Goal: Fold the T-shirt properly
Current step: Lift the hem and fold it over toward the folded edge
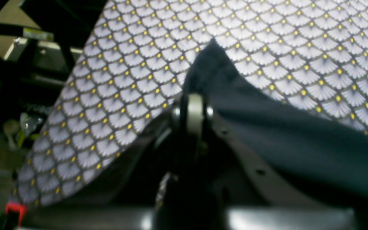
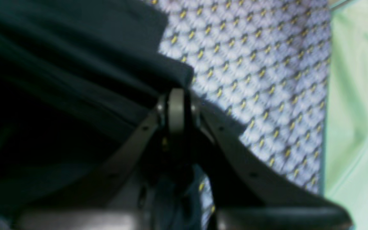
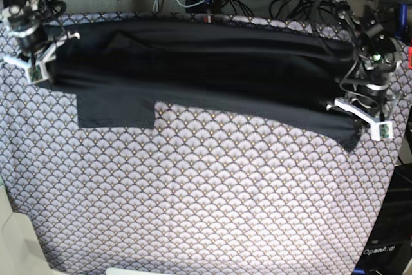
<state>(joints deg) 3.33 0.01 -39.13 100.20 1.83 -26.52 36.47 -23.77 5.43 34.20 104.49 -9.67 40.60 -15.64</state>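
Base view: both hands, left hand [image 3: 362, 119] and right hand [image 3: 40, 56], are clamped tight on the T-shirt [image 3: 206, 69] (stretched across the worktop [image 3: 212, 198]).

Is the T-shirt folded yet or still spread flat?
Partly folded: the T-shirt is doubled into a long band along the tablecloth's far edge, with one flap hanging out below.

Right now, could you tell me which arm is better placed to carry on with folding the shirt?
Neither alone, probably. The left pincer and right pincer are each shut on an opposite end of the shirt, stretched across the far edge of the tablecloth. Both likely need to move together.
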